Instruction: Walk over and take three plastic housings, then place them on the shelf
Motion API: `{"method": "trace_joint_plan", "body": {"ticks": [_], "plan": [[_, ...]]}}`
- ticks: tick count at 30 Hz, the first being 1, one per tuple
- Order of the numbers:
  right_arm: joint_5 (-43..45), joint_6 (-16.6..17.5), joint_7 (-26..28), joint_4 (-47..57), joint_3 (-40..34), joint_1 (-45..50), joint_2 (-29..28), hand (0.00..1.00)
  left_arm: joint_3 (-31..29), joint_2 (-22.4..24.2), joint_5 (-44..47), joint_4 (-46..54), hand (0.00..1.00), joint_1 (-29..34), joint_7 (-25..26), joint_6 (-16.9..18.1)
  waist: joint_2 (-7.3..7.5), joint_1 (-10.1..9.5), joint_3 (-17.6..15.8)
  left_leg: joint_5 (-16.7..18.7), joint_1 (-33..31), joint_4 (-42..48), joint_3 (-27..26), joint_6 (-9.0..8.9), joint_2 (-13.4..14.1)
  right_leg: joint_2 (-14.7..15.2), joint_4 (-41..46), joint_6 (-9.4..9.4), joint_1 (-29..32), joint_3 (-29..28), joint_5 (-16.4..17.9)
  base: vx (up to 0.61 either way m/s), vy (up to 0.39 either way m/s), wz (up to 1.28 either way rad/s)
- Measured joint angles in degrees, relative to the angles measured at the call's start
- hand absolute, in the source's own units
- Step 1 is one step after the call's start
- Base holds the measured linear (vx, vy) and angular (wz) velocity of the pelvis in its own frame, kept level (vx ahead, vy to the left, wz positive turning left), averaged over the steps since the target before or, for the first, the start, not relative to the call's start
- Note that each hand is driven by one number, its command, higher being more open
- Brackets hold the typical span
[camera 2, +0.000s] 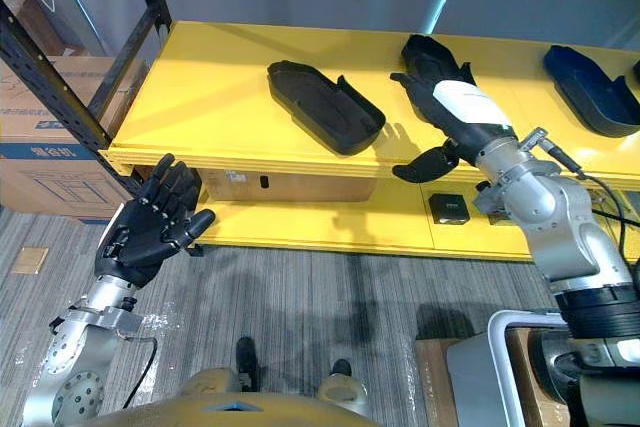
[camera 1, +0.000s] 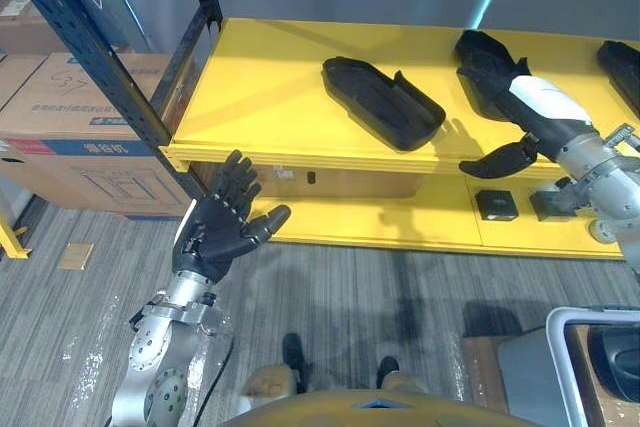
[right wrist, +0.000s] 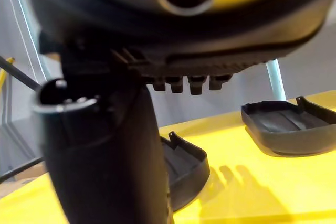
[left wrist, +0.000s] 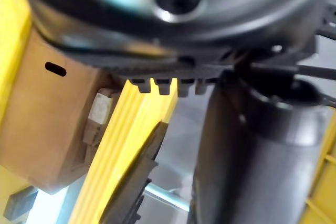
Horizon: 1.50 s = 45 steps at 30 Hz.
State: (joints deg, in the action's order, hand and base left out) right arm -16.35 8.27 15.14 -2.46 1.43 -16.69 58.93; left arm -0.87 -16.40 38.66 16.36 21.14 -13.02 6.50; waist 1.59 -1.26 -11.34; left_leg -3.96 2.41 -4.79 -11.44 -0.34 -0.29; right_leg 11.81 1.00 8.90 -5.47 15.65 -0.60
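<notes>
Three dark plastic housings lie on the yellow shelf [camera 1: 260, 77]. One housing [camera 1: 385, 102] sits mid-shelf, free. My right hand [camera 1: 540, 102], with a white cover on its back, hovers with straight fingers in front of the second housing [camera 1: 480, 47], and its thumb sticks out past the shelf's front edge. The third housing [camera 2: 590, 87] rests at the far right. In the right wrist view, two housings [right wrist: 186, 163] [right wrist: 289, 129] show past the hand. My left hand [camera 1: 225, 222] is held open below the shelf's front edge at the left, holding nothing.
A dark blue rack upright [camera 1: 100, 47] stands at the shelf's left corner, with cardboard boxes [camera 1: 60, 117] behind it. Under the top board sit a brown box [camera 1: 340, 183] and small black parts [camera 1: 496, 204]. A grey bin [camera 1: 590, 367] stands at the lower right.
</notes>
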Motion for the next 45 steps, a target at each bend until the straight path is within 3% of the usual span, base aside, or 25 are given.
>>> {"method": "trace_joint_plan", "body": {"ticks": [18,23,24,33,40,45], "plan": [[2.1,3.0,2.8,-9.9,11.9,-7.1,0.7,1.0,1.1,-0.3,0.0,0.0,1.0,-0.5,0.4,0.9,0.08,-0.88,-0.3,-0.4,-1.4,0.0,1.2,-0.2,-0.1,0.0,0.1,0.09,0.6,1.4,-0.1,0.0,0.005,0.04],[2.0,4.1,1.9,-11.8,14.6,-12.2,0.7,1.0,1.1,-0.3,0.0,0.0,1.0,-1.0,0.4,1.0,-0.42,-1.61,-2.3,-0.7,-2.4,0.0,1.7,-0.05,-0.2,0.0,0.1,0.05,1.5,1.6,-0.2,0.0,0.004,0.02],[2.0,4.6,1.8,-12.1,15.0,-12.8,0.7,0.0,1.1,-0.3,0.0,0.0,1.0,-1.0,0.4,1.1,-0.45,-1.68,-2.5,-0.7,-2.4,0.0,1.8,-0.05,-0.2,0.0,0.1,0.04,1.5,1.7,-0.2,0.01,0.008,0.06],[0.9,6.0,0.6,-16.3,19.6,-19.6,0.7,0.0,1.1,-0.5,1.5,0.0,1.0,-2.8,0.6,2.8,-0.88,-2.59,-5.0,-1.5,-3.7,0.0,2.9,0.24,-0.2,0.1,0.3,0.04,2.2,2.9,-0.2,0.03,0.002,0.07],[1.0,7.9,-2.0,-18.1,22.2,-26.4,0.7,0.0,1.1,-0.5,1.5,-0.1,1.0,-3.7,0.5,3.3,-2.43,-3.04,-7.5,-1.4,-3.7,0.0,3.3,0.07,-0.2,0.1,0.9,-0.19,2.3,3.2,0.0,0.0,0.001,0.01],[1.0,7.2,-2.3,-21.6,24.3,-27.2,0.7,0.0,1.1,-0.5,1.6,-0.1,1.0,-3.6,0.4,3.3,-2.45,-3.57,-7.8,-1.6,-3.9,0.0,3.9,0.08,-0.3,0.2,1.0,-0.27,2.0,4.3,0.0,0.0,0.006,0.09]]}}
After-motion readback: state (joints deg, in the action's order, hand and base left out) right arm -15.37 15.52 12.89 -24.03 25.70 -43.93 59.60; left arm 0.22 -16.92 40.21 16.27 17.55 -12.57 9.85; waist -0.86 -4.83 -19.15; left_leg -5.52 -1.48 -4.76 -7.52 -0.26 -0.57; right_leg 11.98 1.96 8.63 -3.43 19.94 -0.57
